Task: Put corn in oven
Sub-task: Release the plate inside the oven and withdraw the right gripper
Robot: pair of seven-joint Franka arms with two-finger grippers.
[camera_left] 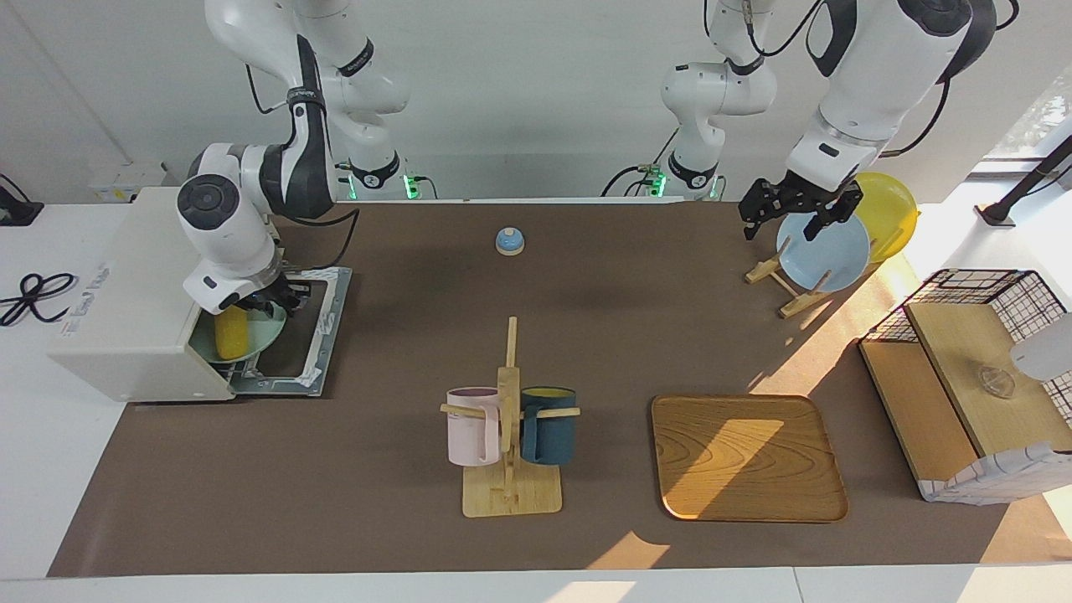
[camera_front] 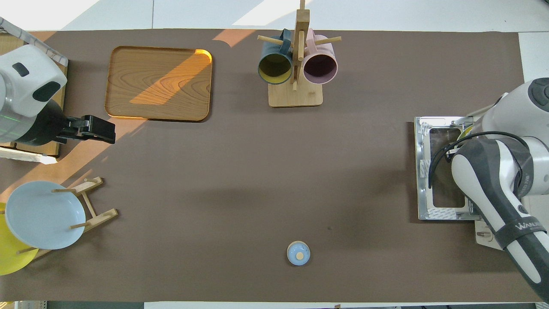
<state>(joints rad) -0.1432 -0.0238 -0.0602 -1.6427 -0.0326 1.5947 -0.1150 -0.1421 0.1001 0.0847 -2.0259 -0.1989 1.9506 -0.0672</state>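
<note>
I read this as the release step; the corn [camera_left: 230, 332] already lies on a pale green plate [camera_left: 266, 335] inside the oven [camera_left: 126, 293], just within the mouth above the dropped door [camera_left: 314, 335].

Going from the robots' edge of the table outward: a small blue bell [camera_left: 509, 241] sits near that edge at mid-table; the left gripper [camera_left: 800, 213] waits over the table between the wooden tray and the blue plate [camera_left: 825, 251] on its wooden rack at the left arm's end, its jaws standing wide with nothing between them.

At the right arm's end, the right gripper [camera_left: 272, 300] hangs at the oven mouth just above the corn; the wrist hides its parted fingertips, so I cannot tell whether they touch the cob.

Toward the table's outer edge stand 2 mugs on a wooden mug stand [camera_left: 509, 435] and a wooden tray [camera_left: 745, 456].

My judgement: the placing is nearly done; the next move calls for the fingers to clear the corn fully, then a straight pull out over the door without nudging the plate; if the door is to be shut, that comes after.
</note>
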